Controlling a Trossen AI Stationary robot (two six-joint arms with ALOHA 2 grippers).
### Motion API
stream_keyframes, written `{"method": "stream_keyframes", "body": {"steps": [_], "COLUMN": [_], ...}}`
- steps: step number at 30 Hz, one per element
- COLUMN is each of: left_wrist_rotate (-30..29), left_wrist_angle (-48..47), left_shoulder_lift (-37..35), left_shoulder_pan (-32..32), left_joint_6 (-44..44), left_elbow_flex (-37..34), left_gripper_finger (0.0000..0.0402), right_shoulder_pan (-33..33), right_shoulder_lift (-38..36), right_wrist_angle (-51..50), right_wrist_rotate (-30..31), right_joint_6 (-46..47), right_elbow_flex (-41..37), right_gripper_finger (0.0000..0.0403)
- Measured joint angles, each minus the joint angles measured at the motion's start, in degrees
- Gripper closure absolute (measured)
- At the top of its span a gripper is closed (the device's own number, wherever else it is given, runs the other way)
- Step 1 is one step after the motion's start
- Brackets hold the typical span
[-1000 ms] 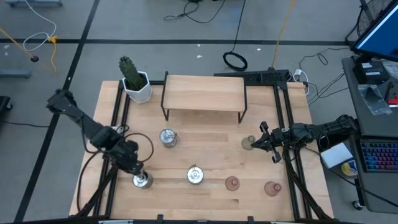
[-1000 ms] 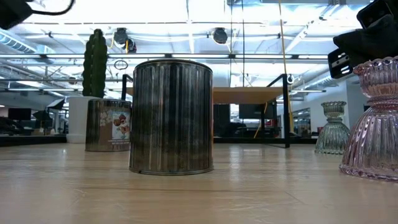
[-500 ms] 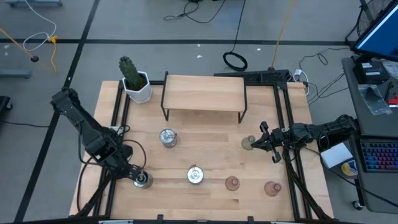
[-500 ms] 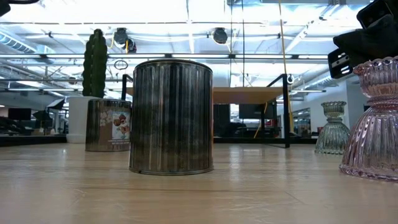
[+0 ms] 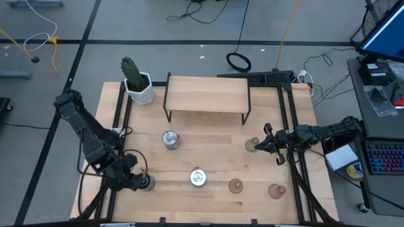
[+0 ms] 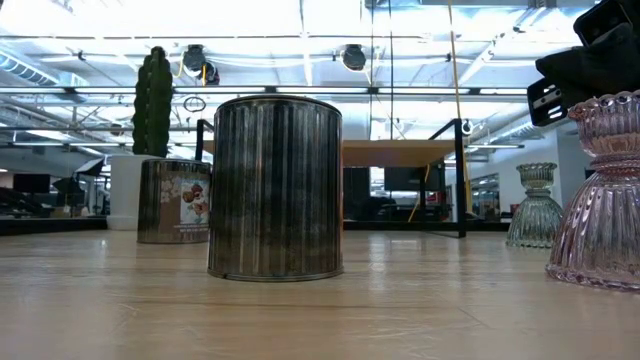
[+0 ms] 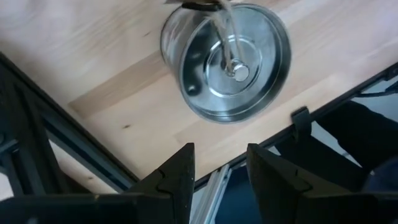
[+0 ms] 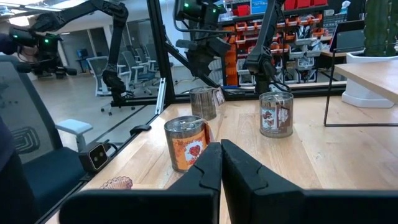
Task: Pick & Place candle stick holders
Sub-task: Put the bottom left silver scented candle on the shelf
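A: Left gripper (image 7: 217, 177), fingers parted, nothing held. Silvery round holder (image 7: 227, 61) stands on the table (image 7: 99, 81) just beyond the fingertips, by the table's edge.

B: Right gripper (image 8: 221, 168)?

A: Fingers pressed together, empty. Pale green holder (image 5: 252, 145) just ahead of them.

B: Progress?

A: Judging by this, little placed. All six holders on the table; raised wooden shelf (image 5: 207, 94), farthest back, is bare.

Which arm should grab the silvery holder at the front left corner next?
Left. The left gripper sits right beside that silvery holder, jaws open, and its wrist view looks straight down into it. The right gripper waits shut across the table by the pale green holder.
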Motion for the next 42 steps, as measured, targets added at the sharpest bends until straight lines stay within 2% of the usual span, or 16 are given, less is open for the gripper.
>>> {"method": "stream_keyframes", "body": {"steps": [9,17,20,25,31,42], "left_wrist_rotate": [-0.3,-4.8,-3.6,2.0,0.2,1.0], "left_wrist_angle": [0.1,0.1,0.1,2.9,6.5,9.9], "left_shoulder_lift": [0.0,0.0,0.0,0.0,1.3,9.5], "left_shoulder_pan": [-0.9,-0.9,-0.9,-1.1,-4.2,-9.6], "left_joint_6": [0.1,5.2,5.8,3.9,3.5,4.3], "left_elbow_flex": [0.0,0.0,0.0,0.0,0.0,0.0], "left_gripper_finger": [0.0257,0.0257,0.0257,0.0257,0.0257,0.0257], "right_shoulder_pan": [0.0,0.0,0.0,0.0,0.0,0.0], "right_shoulder_lift": [0.0,0.0,0.0,0.0,0.0,0.0], "right_wrist_angle": [0.0,0.0,0.0,0.0,0.0,0.0], "right_wrist_rotate": [0.0,0.0,0.0,0.0,0.0,0.0], "right_joint_6": [0.0,0.0,0.0,0.0,0.0,-2.0], "right_elbow_flex": [0.0,0.0,0.0,0.0,0.0,0.0], "right_gripper_finger": [0.0403,0.0403,0.0403,0.0403,0.0403,0.0403]}}
